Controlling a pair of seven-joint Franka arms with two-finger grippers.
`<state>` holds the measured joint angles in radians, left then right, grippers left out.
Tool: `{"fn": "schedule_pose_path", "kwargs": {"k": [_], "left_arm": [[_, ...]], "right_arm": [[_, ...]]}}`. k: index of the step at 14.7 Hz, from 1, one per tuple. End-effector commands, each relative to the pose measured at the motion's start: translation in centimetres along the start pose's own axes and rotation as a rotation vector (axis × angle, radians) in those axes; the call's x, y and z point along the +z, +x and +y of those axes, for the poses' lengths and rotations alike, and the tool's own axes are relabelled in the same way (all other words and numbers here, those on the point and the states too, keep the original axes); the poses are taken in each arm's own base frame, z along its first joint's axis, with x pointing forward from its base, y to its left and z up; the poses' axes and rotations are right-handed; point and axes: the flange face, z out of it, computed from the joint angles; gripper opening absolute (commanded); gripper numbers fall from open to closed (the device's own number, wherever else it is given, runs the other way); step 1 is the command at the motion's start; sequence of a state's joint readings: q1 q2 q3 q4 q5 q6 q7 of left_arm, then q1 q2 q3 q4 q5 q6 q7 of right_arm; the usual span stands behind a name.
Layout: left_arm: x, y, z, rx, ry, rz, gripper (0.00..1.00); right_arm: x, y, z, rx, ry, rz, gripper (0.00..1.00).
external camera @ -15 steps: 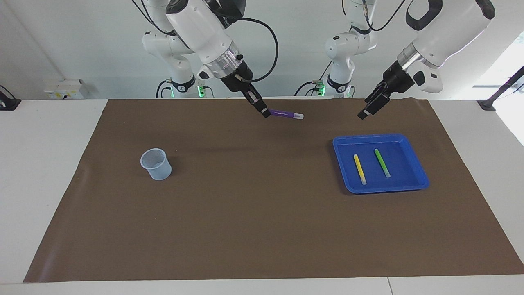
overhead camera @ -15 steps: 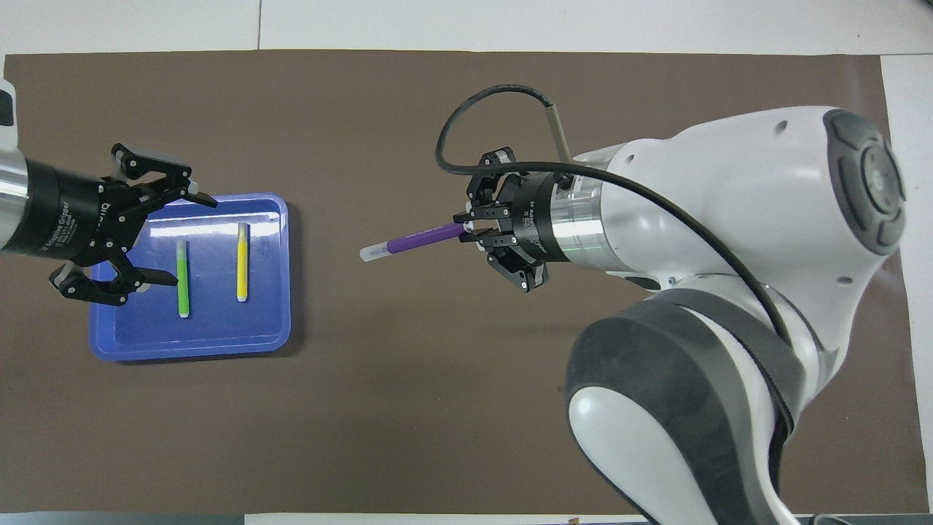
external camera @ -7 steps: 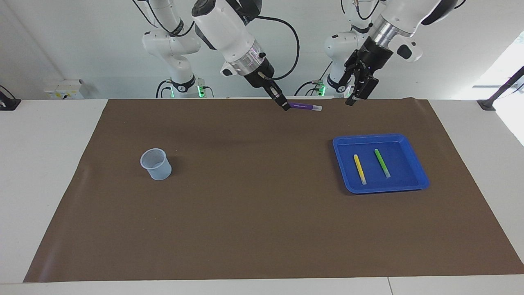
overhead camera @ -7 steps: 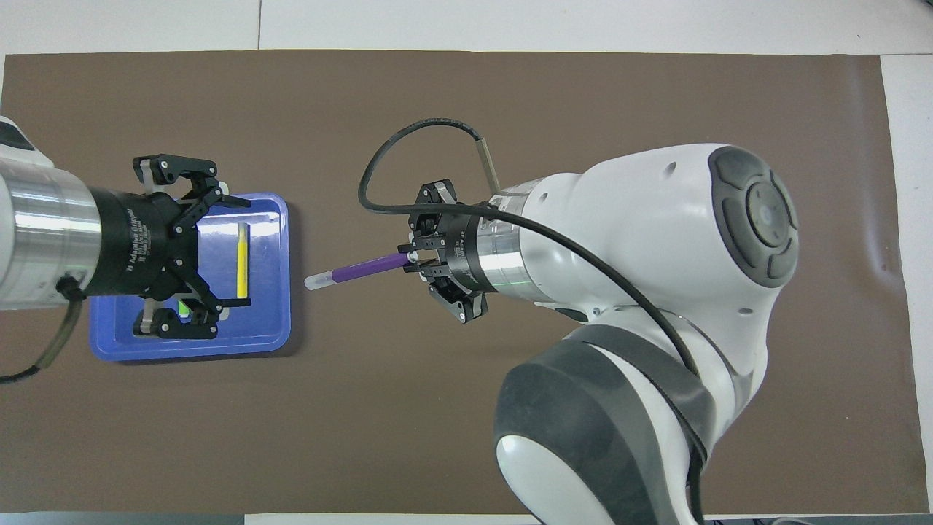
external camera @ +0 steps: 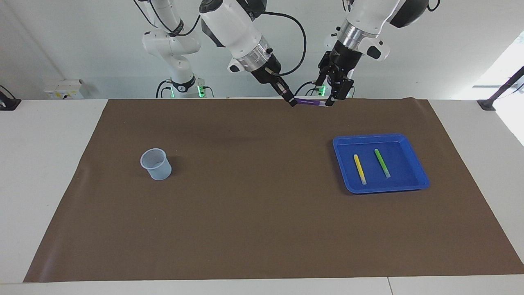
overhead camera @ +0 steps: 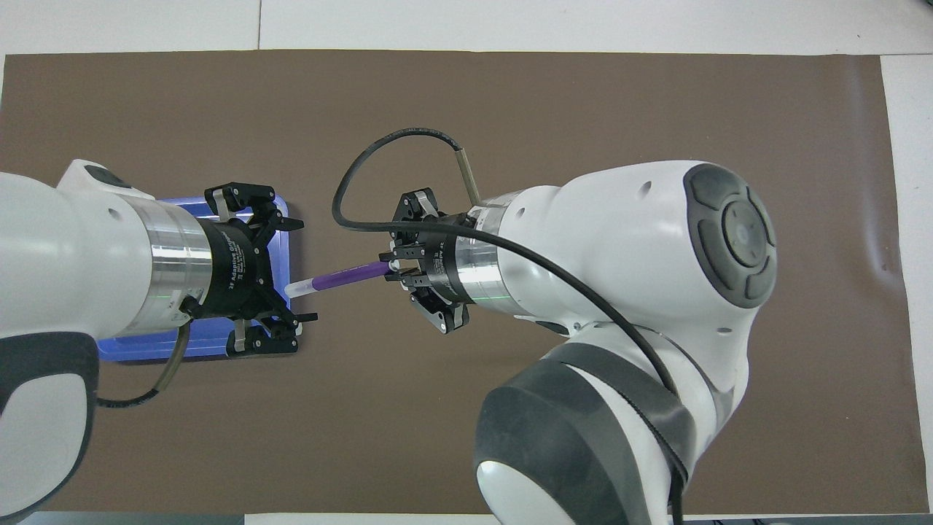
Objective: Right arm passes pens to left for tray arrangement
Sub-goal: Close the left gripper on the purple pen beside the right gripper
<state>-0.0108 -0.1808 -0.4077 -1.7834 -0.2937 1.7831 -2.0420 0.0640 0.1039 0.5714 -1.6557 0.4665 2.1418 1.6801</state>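
My right gripper (external camera: 292, 102) is shut on the coloured end of the purple pen (external camera: 310, 102), holding it level in the air above the middle of the mat. The pen's whitish cap end points at my left gripper (external camera: 333, 100), which is open with a finger on either side of the cap. From overhead, the right gripper (overhead camera: 393, 266) and purple pen (overhead camera: 342, 275) face the open left gripper (overhead camera: 300, 271). The blue tray (external camera: 340, 144) lies toward the left arm's end and holds a yellow pen (external camera: 360, 169) and a green pen (external camera: 382, 162) side by side.
A small translucent bluish cup (external camera: 156, 164) stands upright on the brown mat (external camera: 245, 213) toward the right arm's end. From overhead, the left arm covers most of the tray (overhead camera: 146, 348), and the right arm hides the cup.
The left arm rose, and both arms closed in on each other. The left gripper swung from over the tray to the pen's cap end, staying open. The right gripper kept its hold on the purple pen.
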Motion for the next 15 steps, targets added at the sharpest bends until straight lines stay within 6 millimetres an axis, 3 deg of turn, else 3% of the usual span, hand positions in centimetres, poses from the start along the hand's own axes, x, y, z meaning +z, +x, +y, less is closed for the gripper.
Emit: {"fn": "schedule_pose_path", "kwargs": {"k": [1, 4, 9, 15], "left_arm": [[1.5, 0.5, -0.5, -0.046, -0.036, 0.011, 1.0], [2.9, 0.8, -0.5, -0.048, -0.037, 0.011, 1.0], [3.5, 0.6, -0.6, -0.057, -0.039, -0.003, 1.0], [3.4, 0.1, -0.8, -0.047, -0.039, -0.012, 0.71]], "right_arm": [[0.0, -0.3, -0.4, 0.018, 0.008, -0.024, 0.0], [0.0, -0.3, -0.4, 0.018, 0.008, -0.022, 0.0], [0.0, -0.3, -0.4, 0.017, 0.009, -0.021, 0.0], [0.0, -0.3, -0.4, 0.014, 0.009, -0.02, 0.0]]}}
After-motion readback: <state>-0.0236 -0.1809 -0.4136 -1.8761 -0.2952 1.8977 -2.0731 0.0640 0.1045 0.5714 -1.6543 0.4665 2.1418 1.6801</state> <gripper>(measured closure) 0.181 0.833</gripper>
